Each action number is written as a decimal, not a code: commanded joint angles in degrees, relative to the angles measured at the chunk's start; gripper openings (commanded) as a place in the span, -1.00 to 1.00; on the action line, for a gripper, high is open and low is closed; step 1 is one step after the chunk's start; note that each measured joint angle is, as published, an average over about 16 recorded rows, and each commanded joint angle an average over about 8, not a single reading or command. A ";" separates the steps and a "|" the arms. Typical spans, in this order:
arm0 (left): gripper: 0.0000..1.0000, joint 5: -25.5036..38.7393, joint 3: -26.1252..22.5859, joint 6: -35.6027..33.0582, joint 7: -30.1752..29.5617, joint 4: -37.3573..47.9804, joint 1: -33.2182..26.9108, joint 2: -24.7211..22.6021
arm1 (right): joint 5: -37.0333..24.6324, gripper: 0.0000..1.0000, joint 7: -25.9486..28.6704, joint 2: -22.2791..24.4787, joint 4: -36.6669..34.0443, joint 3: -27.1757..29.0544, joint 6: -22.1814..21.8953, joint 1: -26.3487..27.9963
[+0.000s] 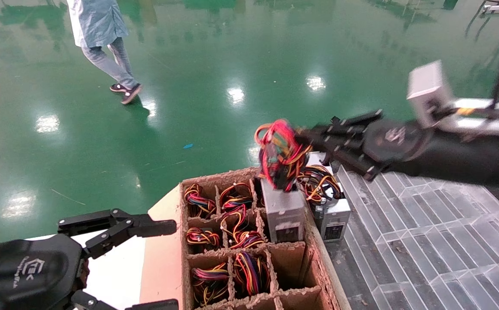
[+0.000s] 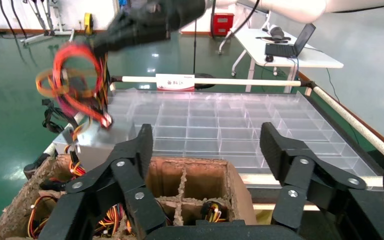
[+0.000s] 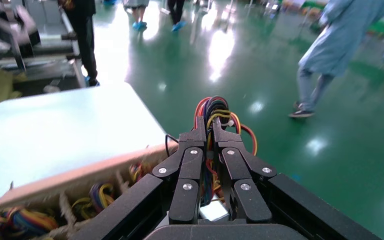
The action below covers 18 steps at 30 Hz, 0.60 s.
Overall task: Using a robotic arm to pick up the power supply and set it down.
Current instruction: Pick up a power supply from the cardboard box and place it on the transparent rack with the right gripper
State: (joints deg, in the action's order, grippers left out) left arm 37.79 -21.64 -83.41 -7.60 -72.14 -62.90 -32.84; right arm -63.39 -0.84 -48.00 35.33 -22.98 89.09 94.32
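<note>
The power supply [image 1: 284, 211] is a grey metal box topped by a mostly red coil of wires [image 1: 279, 153]. It stands tall at the far right corner of the cardboard box, its lower end still between the dividers. My right gripper [image 1: 305, 142] comes in from the right and is shut on that coil; the right wrist view shows the wires [image 3: 215, 107] pinched in the right gripper [image 3: 210, 125], with grey metal [image 3: 214, 211] below. My left gripper [image 1: 174, 265] is parked open at the near left. The left gripper [image 2: 207, 135] is empty, and the power supply [image 2: 92, 145] hangs beyond it.
The divided cardboard box [image 1: 215, 178] holds several other wire bundles. A second grey unit [image 1: 333, 213] with yellow-orange-black wires stands just right of it beside a clear plastic grid tray [image 1: 426, 224]. A person [image 1: 103, 43] walks on the green floor beyond.
</note>
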 commanded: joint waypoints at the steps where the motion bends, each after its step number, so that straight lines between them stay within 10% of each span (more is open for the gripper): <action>1: 1.00 0.00 0.00 0.00 0.00 0.00 0.00 0.00 | 1.18 -1.00 0.65 0.95 1.01 0.69 0.33 0.61; 18: 1.00 0.00 -0.01 0.00 0.00 0.00 0.00 0.00 | 5.12 -1.00 7.16 14.69 10.35 3.32 0.00 2.72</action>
State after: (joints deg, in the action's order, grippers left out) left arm 37.79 -21.65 -83.41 -7.60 -72.14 -62.90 -32.84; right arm -58.32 6.03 -33.61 45.32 -19.79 89.07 96.46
